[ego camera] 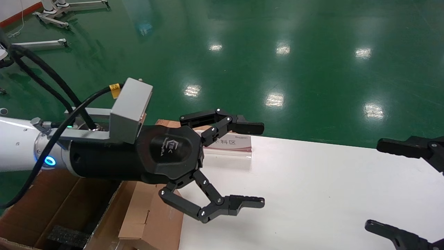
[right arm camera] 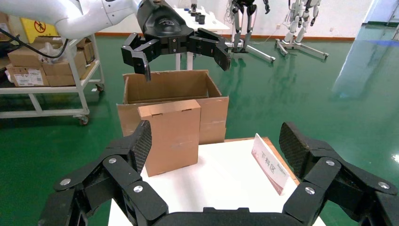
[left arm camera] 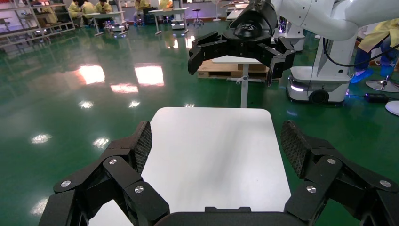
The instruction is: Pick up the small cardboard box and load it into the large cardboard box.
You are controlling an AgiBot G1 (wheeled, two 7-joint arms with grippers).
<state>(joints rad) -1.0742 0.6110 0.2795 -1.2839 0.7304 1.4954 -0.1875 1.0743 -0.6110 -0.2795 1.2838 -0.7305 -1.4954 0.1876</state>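
The small cardboard box (ego camera: 149, 215) (right arm camera: 171, 134) is light tan and stands upright on the left edge of the white table (ego camera: 312, 194). Just left of it is the large cardboard box (ego camera: 52, 208) (right arm camera: 169, 89), open at the top, with black foam (ego camera: 67, 236) inside. My left gripper (ego camera: 256, 165) (left arm camera: 219, 146) hovers open and empty above the table's left part, above and just to the right of the small box. At the table's right edge, my right gripper (ego camera: 385, 189) (right arm camera: 216, 146) is also open and empty, facing the small box from across the table.
A tilted white sign with a red base (ego camera: 229, 144) (right arm camera: 269, 162) stands at the table's far left corner. Green floor surrounds the table. A wheeled shelf cart with boxes (right arm camera: 47, 70) stands beyond the carton, and another machine's base (left arm camera: 320, 84) beyond the right side.
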